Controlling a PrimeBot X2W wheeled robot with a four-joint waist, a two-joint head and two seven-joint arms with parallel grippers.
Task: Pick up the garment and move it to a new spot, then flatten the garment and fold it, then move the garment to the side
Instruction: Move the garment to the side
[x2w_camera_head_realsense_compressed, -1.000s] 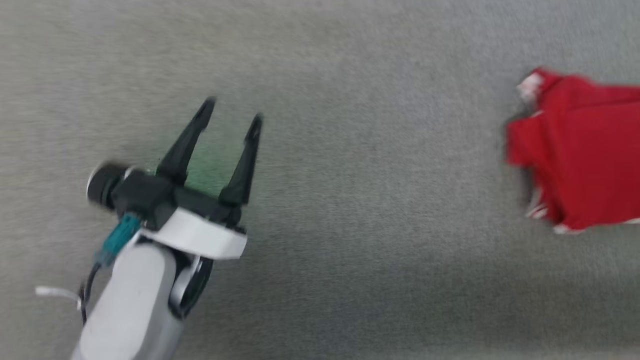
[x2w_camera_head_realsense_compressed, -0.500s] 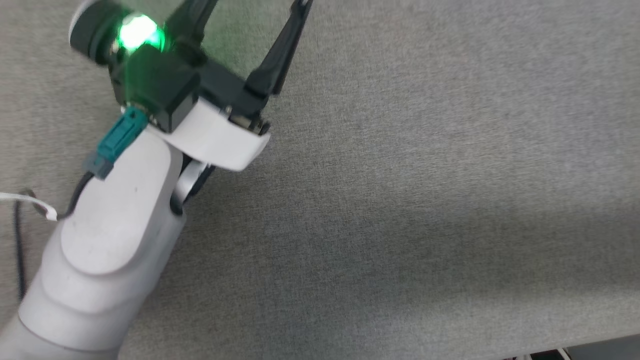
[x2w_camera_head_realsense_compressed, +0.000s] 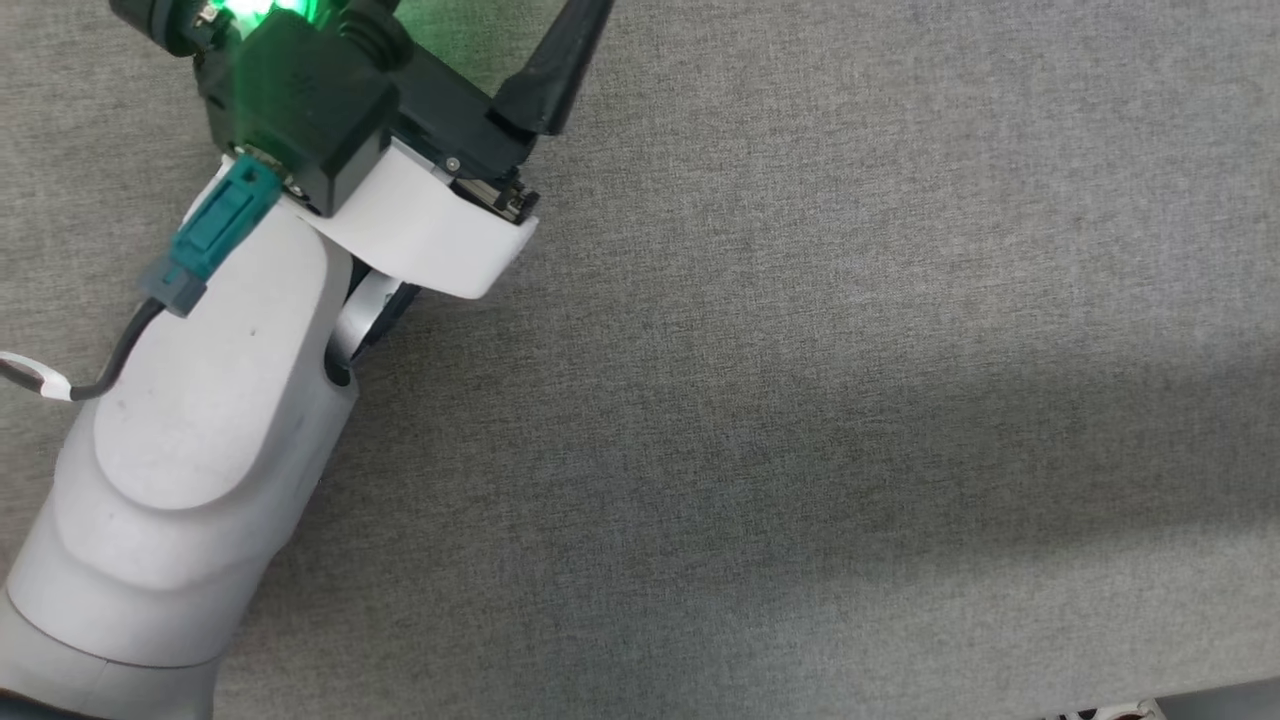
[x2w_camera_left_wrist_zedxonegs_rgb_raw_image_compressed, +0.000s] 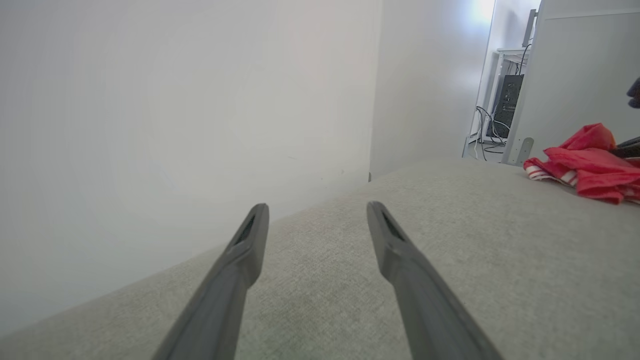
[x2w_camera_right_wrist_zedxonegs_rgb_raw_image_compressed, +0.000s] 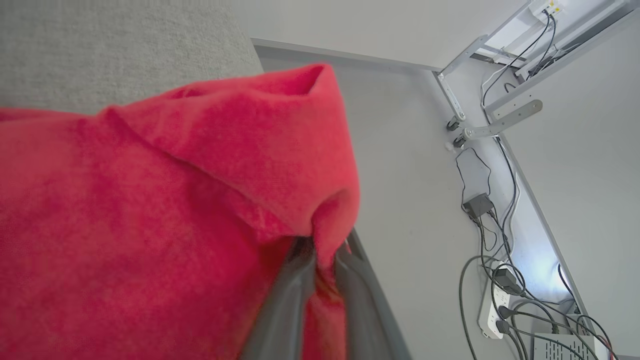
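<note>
- Plainly, the red soft-fabric garment (x2w_camera_right_wrist_zedxonegs_rgb_raw_image_compressed: 150, 225) is pinched by the right gripper (x2w_camera_right_wrist_zedxonegs_rgb_raw_image_compressed: 325, 250): its jaws are nearly closed on a fold of the cloth, and the tips are buried in the fabric.
- Seen close in the right wrist view, the cloth is a bright, slightly fuzzy red knit. One rounded fold rises to a peak above the jaws, and looser creases spread across the left of that view.
- From the left wrist view, the garment (x2w_camera_left_wrist_zedxonegs_rgb_raw_image_compressed: 585, 165) is a crumpled heap at the far right of the grey fabric-covered worktop (x2w_camera_left_wrist_zedxonegs_rgb_raw_image_compressed: 500, 250). Its top is pulled up into a small point.
- White trim with thin red stripes (x2w_camera_left_wrist_zedxonegs_rgb_raw_image_compressed: 550, 175) shows along the heap's lower left edge, lying on the worktop.
- A dark shape touches the heap at the right edge of that view; I cannot tell what it is.
- The left gripper (x2w_camera_left_wrist_zedxonegs_rgb_raw_image_compressed: 315, 215) hovers low over bare worktop, well apart from the garment. Its jaws are spread wide and hold nothing.
- In the head view, the pale left forearm (x2w_camera_head_realsense_compressed: 200, 420) reaches up from the lower left, with a green light (x2w_camera_head_realsense_compressed: 260, 10) glowing at the wrist and a teal plug (x2w_camera_head_realsense_compressed: 215, 235) beside it.
- Beyond the worktop are a plain white wall (x2w_camera_left_wrist_zedxonegs_rgb_raw_image_compressed: 175, 100), a black box (x2w_camera_left_wrist_zedxonegs_rgb_raw_image_compressed: 506, 105), and loose cables (x2w_camera_right_wrist_zedxonegs_rgb_raw_image_compressed: 500, 280).
</note>
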